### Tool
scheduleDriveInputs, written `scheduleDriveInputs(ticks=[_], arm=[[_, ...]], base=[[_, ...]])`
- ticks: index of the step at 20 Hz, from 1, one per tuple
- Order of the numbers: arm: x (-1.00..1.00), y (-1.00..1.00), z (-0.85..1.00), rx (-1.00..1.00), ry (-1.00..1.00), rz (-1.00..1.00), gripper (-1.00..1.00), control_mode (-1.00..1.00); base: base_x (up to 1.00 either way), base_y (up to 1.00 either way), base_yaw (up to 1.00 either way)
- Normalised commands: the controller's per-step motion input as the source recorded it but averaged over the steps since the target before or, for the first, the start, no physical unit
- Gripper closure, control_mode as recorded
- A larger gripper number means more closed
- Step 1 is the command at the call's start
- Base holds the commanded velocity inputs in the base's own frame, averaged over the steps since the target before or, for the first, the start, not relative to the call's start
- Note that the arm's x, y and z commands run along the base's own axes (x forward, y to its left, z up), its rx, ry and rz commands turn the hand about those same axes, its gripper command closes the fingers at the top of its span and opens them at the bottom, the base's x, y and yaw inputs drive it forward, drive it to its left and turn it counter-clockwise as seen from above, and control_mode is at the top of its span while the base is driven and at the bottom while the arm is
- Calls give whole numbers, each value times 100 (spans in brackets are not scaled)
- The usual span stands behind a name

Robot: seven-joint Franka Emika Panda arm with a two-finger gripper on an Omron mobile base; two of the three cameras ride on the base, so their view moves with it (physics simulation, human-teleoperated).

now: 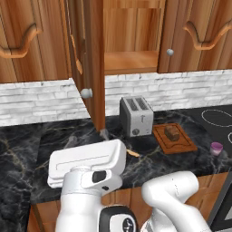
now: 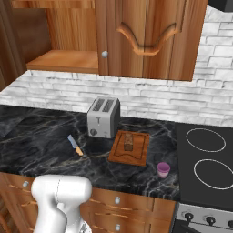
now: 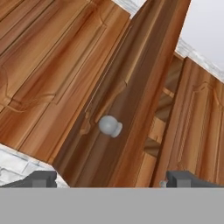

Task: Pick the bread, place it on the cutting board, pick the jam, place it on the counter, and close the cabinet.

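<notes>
On the cutting board (image 2: 136,154) — dark brown bread (image 2: 129,142).

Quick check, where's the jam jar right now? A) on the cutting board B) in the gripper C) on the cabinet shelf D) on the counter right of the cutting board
D: the jam jar stands on the black counter, just off the cutting board toward the stove, while the bread sits on the board.
</notes>
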Motion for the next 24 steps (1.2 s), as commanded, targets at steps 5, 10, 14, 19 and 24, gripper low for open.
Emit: scheduleDriveInputs(ticks=[5, 10, 14, 19, 24], arm=[[1, -17, -1, 1, -3, 0, -100, -100], [10, -9, 0, 3, 0, 0, -100, -100], [15, 0, 0, 0, 0, 0, -100, -100], [25, 0, -4, 0, 0, 0, -100, -100], [25, 0, -4, 0, 0, -1, -100, -100]], base=[[0, 0, 0], [0, 0, 0], [0, 0, 0], [0, 0, 0], [0, 0, 0]])
